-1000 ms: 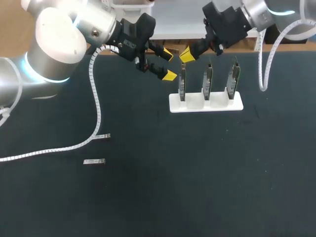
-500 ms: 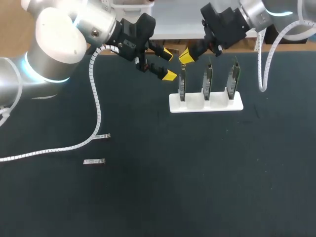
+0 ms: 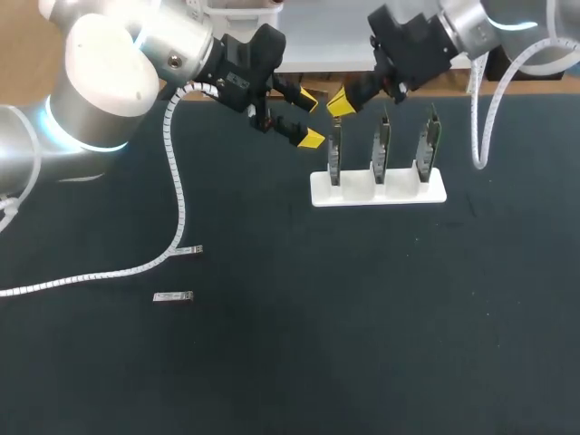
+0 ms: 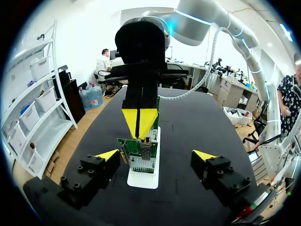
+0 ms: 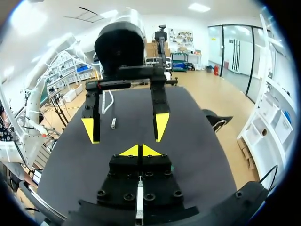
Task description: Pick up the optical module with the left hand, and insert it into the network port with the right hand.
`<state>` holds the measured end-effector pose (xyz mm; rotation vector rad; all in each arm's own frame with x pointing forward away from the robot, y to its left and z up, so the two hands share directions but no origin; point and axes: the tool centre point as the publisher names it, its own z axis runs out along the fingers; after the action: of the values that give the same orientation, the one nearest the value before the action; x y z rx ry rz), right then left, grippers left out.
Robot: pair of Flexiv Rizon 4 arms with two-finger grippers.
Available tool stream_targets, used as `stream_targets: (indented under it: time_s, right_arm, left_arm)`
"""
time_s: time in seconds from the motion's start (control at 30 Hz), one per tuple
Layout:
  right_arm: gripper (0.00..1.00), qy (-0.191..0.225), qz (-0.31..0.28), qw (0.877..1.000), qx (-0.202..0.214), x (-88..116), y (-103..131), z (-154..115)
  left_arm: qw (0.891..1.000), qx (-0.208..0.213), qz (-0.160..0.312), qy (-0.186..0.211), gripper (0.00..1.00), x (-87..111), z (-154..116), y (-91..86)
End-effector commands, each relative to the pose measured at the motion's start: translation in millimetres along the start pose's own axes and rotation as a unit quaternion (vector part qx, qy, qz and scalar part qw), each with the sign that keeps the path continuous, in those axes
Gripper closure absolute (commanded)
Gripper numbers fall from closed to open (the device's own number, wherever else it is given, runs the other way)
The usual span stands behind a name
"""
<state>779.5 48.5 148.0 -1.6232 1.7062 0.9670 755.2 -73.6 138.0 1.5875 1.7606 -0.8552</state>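
Note:
One silver optical module (image 3: 172,296) lies flat on the dark table at the front left, and a second one (image 3: 188,250) lies just behind it; a module (image 5: 113,123) also shows on the table in the right wrist view. A white stand (image 3: 378,188) holds three upright network cards. My right gripper (image 3: 343,101) is shut, its tips just above the leftmost card (image 3: 334,154) and its port (image 4: 141,153); I see no module at its tips (image 5: 140,150). My left gripper (image 3: 309,116) hangs open beside that card, facing the right gripper (image 4: 139,123), with nothing between its fingers (image 4: 107,154).
A white spiral cable (image 3: 177,195) runs from my left arm down across the table to its left edge, passing near the modules. The middle card (image 3: 381,149) and the right card (image 3: 428,145) stand close beside the right gripper.
My right gripper has edged slightly to the left above the leftmost card. The left arm and the modules have not moved.

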Motion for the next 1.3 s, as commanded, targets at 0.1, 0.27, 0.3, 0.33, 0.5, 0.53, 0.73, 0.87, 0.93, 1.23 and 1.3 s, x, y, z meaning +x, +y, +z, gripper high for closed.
stream_targets:
  time_s: [0.1, 0.27, 0.3, 0.33, 0.5, 0.53, 0.73, 0.87, 0.93, 1.23, 1.3]
  right_arm:
    - [1.00, -0.031, -0.006, 1.000, 0.002, -11.4, 8.6, -27.8]
    - [1.00, -0.060, 0.002, 0.997, -0.041, -10.1, 11.4, -62.3]
    - [1.00, -0.058, -0.001, 0.997, -0.046, -7.3, 11.6, -67.4]
    - [1.00, -0.049, -0.008, 0.998, -0.045, -3.5, 12.0, -71.9]
    - [1.00, -0.036, -0.003, 0.999, -0.035, 14.9, 11.4, -88.6]
    - [1.00, -0.034, -0.003, 0.999, -0.036, 18.1, 12.0, -90.3]
    - [1.00, -0.010, -0.011, 1.000, -0.019, 32.3, 13.4, -92.5]
    - [1.00, 0.004, -0.004, 1.000, -0.016, 43.2, 13.1, -92.7]
    - [1.00, 0.004, -0.002, 1.000, -0.017, 45.7, 13.3, -94.0]
    - [1.00, -0.001, 0.002, 1.000, -0.027, 52.0, 14.4, -96.1]
    - [1.00, 0.001, 0.003, 1.000, -0.027, 54.3, 13.5, -95.7]
  left_arm:
    - [1.000, 0.001, -0.001, 0.002, 0.00, -1.0, 0.7, 1.3]
    - [1.000, 0.001, -0.001, 0.002, 0.00, -1.0, 0.7, 1.3]
    - [1.000, 0.001, -0.001, 0.002, 0.00, -1.0, 0.7, 1.3]
    - [1.000, 0.001, -0.001, 0.002, 0.00, -1.0, 0.7, 1.3]
    - [1.000, 0.001, -0.001, 0.002, 0.00, -1.0, 0.7, 1.3]
    - [1.000, 0.001, -0.001, 0.002, 0.00, -1.0, 0.7, 1.3]
    - [1.000, 0.001, -0.001, 0.002, 0.00, -1.0, 0.7, 1.3]
    - [1.000, 0.001, -0.001, 0.002, 0.00, -1.0, 0.7, 1.3]
    - [1.000, 0.001, -0.001, 0.002, 0.00, -1.0, 0.7, 1.3]
    - [1.000, 0.001, -0.001, 0.002, 0.00, -1.0, 0.7, 1.3]
    - [1.000, 0.001, -0.001, 0.002, 0.00, -1.0, 0.7, 1.3]
